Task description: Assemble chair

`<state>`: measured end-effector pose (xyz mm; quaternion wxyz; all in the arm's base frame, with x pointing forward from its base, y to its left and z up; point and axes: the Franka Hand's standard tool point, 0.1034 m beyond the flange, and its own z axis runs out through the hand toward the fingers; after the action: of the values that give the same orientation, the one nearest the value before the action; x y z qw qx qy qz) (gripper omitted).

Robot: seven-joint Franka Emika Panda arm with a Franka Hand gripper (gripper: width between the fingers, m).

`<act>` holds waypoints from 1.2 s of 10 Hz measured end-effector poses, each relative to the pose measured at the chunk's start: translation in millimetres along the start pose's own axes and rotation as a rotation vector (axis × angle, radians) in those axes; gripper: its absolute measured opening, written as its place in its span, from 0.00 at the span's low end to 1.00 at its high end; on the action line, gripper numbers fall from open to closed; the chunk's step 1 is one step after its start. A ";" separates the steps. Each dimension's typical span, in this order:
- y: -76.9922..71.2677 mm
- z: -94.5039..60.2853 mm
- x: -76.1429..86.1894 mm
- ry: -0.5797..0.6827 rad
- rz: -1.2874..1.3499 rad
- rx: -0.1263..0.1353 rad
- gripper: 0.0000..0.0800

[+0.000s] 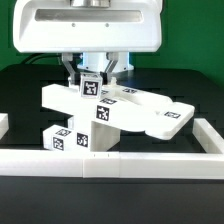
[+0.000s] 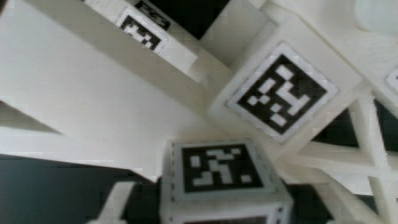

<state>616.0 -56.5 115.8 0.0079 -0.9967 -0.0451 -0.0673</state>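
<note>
The chair is a cluster of matte white tagged pieces on the black table. It has a rounded seat plate toward the exterior view's right, flat bars, and blocky legs at the front. My gripper comes down from above, with its jaws closed on either side of a small tagged block at the top of the cluster. In the wrist view this block sits between my fingers, and my gripper is shut on it. A tagged bar lies just beyond the block.
A long white border rail without tags runs along the table's front, with a side rail at the exterior view's right. A green wall stands behind. The robot's wide white body hangs over the parts.
</note>
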 end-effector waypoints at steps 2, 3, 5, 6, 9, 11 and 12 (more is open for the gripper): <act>-0.4 0.2 0.0 0.001 0.094 0.001 0.36; -2.6 0.5 0.1 0.002 0.227 0.008 0.36; -4.5 1.0 0.7 0.007 0.456 0.025 0.36; -4.6 1.0 0.8 0.007 0.480 0.025 0.36; -4.8 0.5 1.5 0.006 0.678 0.031 0.36; -4.9 0.7 2.0 0.010 0.878 0.042 0.36; -5.3 1.0 2.3 0.011 0.983 0.052 0.36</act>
<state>617.9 -51.1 115.2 0.0639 -0.8991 0.4289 -0.0597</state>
